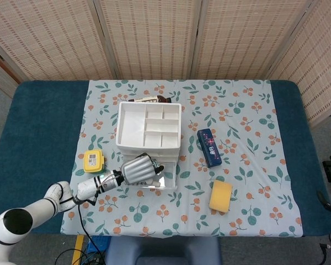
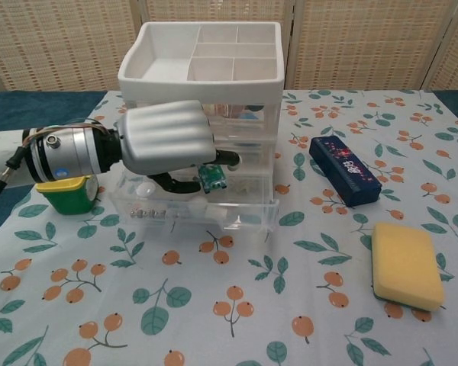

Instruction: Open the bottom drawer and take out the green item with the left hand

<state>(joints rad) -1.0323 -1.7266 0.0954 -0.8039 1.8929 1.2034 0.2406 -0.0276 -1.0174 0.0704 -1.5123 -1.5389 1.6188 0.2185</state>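
Observation:
A white drawer unit [image 2: 202,53] with a divided tray on top stands mid-table, seen from above as well [image 1: 149,126]. Its clear bottom drawer [image 2: 195,214] is pulled out toward me. My left hand [image 2: 164,141] reaches over the open drawer from the left, silver back facing up. Its dark fingertips pinch a small green item [image 2: 211,177], tilted, just above the drawer floor. In the head view the left hand [image 1: 137,170] covers the drawer's left part and hides the green item. My right hand shows only at the head view's right edge.
A yellow-green box [image 2: 65,192] sits left of the drawer, under my forearm. A dark blue case [image 2: 343,169] and a yellow sponge [image 2: 406,264] lie to the right. Small white bits [image 2: 145,187] rest in the drawer. A brown object [image 1: 151,99] lies behind the unit.

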